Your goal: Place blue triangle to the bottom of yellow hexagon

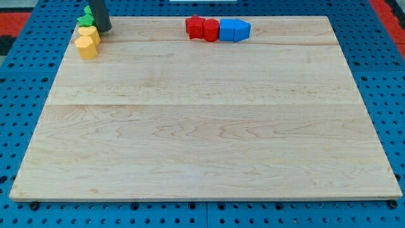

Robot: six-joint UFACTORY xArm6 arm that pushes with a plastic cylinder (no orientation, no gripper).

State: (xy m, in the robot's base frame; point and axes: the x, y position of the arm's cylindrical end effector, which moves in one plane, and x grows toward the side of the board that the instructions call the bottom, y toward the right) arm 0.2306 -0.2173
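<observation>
Now: my tip [105, 29] beside yellow hexagon [86, 47] (top left) | blue triangle [242, 30] well apart | no pincer visible

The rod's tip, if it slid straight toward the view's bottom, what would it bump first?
Probably nothing. My tip sits just right of the yellow blocks, so it might graze them, though depth is unclear. Beyond lies only wooden board.

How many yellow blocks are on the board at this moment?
2. One yellow block sits beside my tip at the view's top left; the other yellow block touches it just below. The rod could hide more.
</observation>
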